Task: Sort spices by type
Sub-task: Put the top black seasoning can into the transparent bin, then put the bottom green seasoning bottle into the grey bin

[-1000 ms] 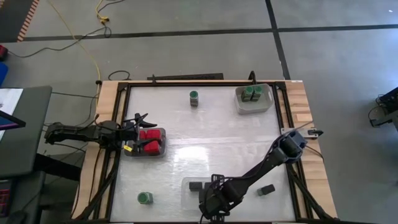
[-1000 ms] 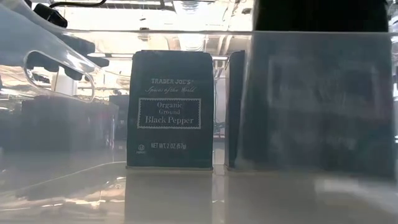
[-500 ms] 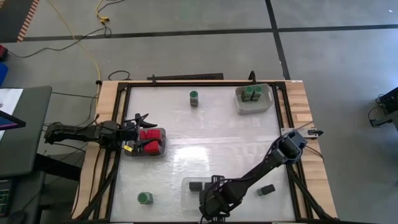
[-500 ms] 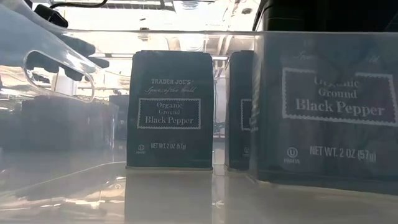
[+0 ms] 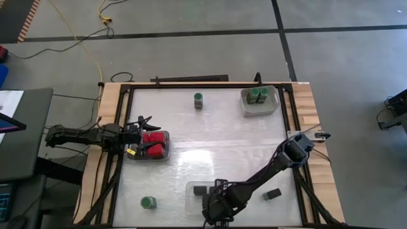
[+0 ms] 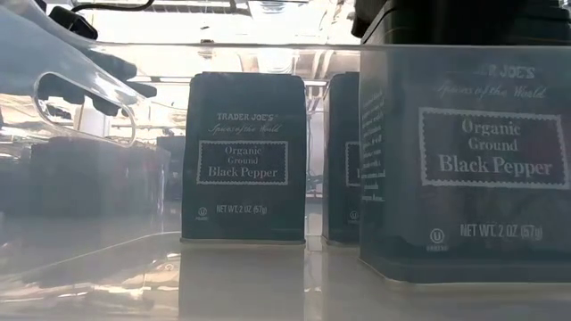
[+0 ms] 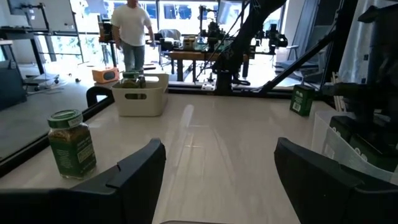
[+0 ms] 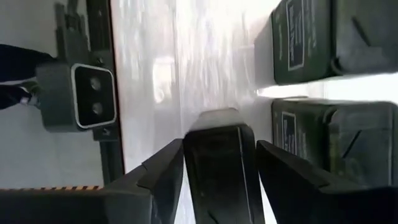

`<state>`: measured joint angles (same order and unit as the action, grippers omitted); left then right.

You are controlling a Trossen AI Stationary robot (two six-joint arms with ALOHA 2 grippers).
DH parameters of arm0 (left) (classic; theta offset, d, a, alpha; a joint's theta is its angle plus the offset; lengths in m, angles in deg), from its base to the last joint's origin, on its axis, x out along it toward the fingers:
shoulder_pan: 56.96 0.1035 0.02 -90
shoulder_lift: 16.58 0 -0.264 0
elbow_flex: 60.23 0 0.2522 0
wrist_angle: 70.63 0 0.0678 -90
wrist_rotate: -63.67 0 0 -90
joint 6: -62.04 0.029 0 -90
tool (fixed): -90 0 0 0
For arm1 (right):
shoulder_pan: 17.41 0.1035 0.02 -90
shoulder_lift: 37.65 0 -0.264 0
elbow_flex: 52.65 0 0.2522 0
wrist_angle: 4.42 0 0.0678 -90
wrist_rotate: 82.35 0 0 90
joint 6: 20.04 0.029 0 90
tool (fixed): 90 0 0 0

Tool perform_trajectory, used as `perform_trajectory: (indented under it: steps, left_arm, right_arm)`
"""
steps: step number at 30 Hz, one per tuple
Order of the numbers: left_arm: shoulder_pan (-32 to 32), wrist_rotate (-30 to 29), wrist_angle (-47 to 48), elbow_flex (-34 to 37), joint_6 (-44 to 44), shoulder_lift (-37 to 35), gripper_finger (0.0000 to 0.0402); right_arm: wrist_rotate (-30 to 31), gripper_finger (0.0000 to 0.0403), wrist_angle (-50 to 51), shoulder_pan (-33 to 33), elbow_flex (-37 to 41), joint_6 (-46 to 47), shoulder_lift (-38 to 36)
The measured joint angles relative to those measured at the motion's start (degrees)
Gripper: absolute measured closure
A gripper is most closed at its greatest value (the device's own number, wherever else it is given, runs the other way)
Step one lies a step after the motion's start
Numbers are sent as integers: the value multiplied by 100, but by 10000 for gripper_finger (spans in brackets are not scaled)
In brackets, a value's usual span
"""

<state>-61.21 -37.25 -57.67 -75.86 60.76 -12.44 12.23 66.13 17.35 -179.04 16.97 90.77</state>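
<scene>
While the right gripper (image 8: 219, 163) stands slightly open around it, the black box (image 6: 464, 165) stands upright, label facing the low camera.

robot lab with equipment-laden workbenches (image 7: 205, 53)

Worktop (image 5: 210, 137): pale glossy surface, wooden side edges, dark frame. Directly on it: grey tray (image 5: 258, 103) at far right corner; clear tray (image 5: 148, 146) at left edge; second clear tray (image 5: 197, 191) at near edge, centre; lone green-lidded jar (image 5: 198, 99) far centre; another jar (image 5: 148, 202) near left corner; black box (image 5: 273, 193) near right.
</scene>
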Motion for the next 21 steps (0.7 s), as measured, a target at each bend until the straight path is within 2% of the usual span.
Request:
perform_trajectory:
  steps: [16,21]
  left_arm:
    - [2,0,0,0,0,0,111]
    - [2,0,0,0,-2,0,111]
  right_arm:
    - [18,226,719,-192,-1035,349,-11]
    - [658,271,1670,-141,-1445,590,-13]
